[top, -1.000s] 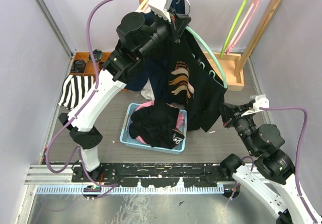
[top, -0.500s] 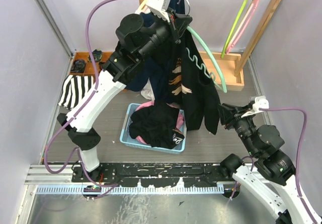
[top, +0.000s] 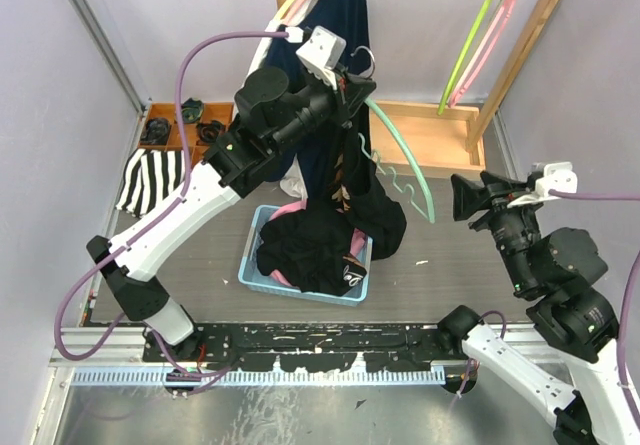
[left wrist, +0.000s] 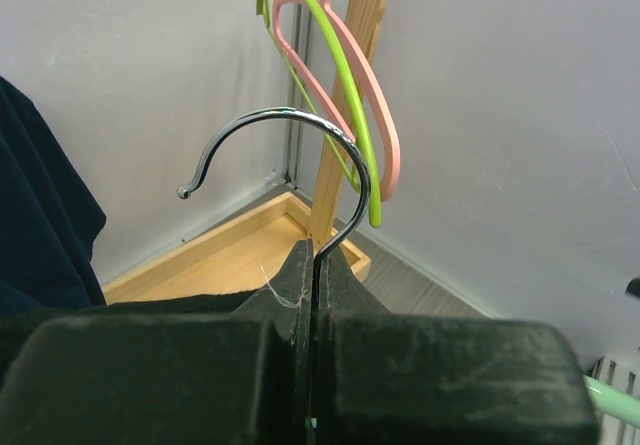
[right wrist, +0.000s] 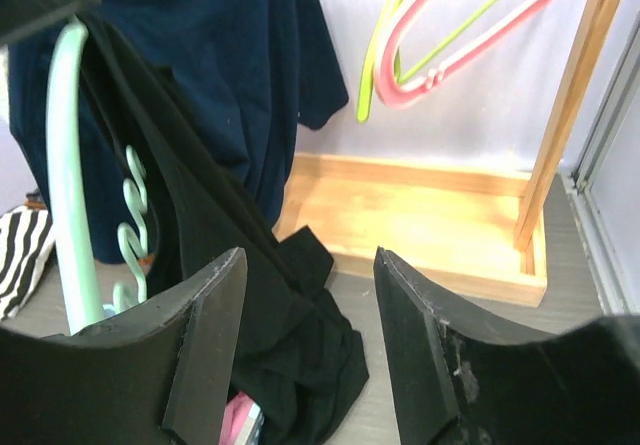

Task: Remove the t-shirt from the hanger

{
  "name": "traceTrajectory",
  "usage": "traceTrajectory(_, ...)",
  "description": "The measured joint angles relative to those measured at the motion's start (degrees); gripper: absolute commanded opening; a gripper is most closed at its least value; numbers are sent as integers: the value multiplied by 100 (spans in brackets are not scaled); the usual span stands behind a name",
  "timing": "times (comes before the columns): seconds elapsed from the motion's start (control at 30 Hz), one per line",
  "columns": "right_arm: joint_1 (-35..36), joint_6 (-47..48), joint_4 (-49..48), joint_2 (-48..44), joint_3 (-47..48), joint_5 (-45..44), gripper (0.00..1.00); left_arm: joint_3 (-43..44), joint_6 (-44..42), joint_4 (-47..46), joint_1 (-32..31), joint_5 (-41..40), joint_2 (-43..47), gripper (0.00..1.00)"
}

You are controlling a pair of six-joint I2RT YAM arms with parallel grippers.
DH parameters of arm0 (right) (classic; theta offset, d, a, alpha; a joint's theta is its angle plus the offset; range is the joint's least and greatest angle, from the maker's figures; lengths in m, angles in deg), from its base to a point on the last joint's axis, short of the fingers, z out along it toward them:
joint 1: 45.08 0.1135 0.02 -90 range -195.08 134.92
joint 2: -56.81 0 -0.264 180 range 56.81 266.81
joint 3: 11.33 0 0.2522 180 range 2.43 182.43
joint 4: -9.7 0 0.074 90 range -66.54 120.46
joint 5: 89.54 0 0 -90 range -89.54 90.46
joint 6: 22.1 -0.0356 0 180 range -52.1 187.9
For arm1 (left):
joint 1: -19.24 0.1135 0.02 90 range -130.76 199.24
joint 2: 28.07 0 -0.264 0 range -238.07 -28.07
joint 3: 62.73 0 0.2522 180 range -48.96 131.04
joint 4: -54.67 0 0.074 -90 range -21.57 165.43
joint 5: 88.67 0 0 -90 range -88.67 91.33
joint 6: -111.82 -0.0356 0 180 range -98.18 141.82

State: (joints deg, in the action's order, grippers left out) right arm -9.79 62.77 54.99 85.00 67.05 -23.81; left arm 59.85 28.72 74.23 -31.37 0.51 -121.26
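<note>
Half done, you'd judge: your left gripper [top: 357,86] pinches the hanger [top: 408,153] by its hook, the black t-shirt [top: 365,205] hangs off one bared arm above the basket [top: 300,289], and your right gripper [top: 460,197] is spread, empty.

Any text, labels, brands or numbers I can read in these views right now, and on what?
No readable text in any view.
t-shirt on the hanger: tan print, crumpled and blurred, unreadable.
Black garment in the basket: small white mark, too small to read.
</note>
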Motion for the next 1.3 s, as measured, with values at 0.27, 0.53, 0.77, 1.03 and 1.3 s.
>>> traceTrajectory(0.27,0,240,-243,597,828,256,64,-197,-136,-52,-66,-39,66,0)
traceTrajectory(0.53,0,221,-527,1287,944,1051,64,-192,-177,-35,-94,-72,-149,0)
traceTrajectory(0.77,0,162,-754,1609,896,1497,64,-192,-192,90,-133,-83,-424,0)
traceTrajectory(1.03,0,127,-881,1860,758,1589,63,-192,-201,116,-208,-17,-459,0)
traceTrajectory(1.3,0,59,-892,2153,546,1591,53,-195,-238,116,-264,2,-452,0)
